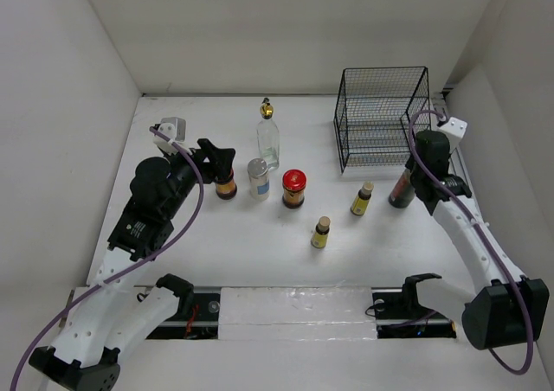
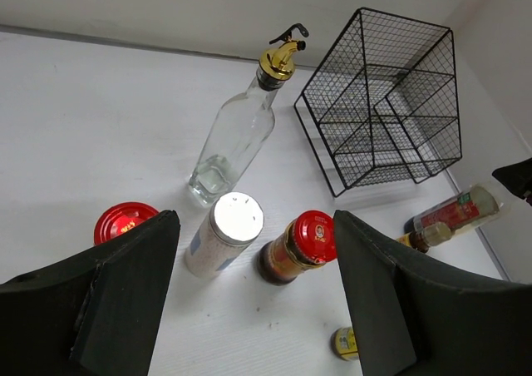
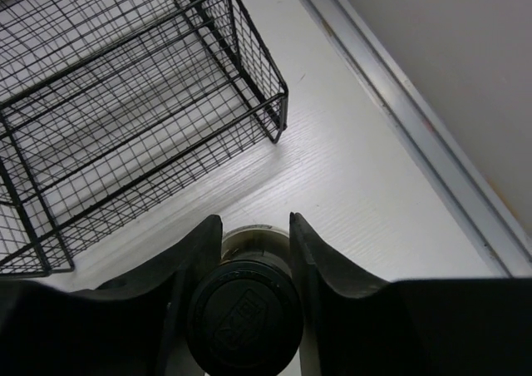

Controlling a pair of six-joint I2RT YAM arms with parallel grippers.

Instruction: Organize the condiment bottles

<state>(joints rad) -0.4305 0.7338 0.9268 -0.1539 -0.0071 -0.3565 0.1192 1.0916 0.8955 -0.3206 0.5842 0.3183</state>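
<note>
Nearer level than downward, right hand (image 3: 253, 226) clenched on dark black-capped bottle (image 3: 243, 318), left hand (image 2: 254, 222) open, nearly level, high.

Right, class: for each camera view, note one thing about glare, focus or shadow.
Top view: even light, only soft shadows, as by the red jar. Left wrist view: the lid of the shaker glares blank white; the near fingers loom dark and soft. Right wrist view: the cap of the dark bottle, close to the lens, is soft; the basket is sharp.

bright even light, soft short shadows, glare on silver-lidded shaker (image 2: 235, 219)
</note>
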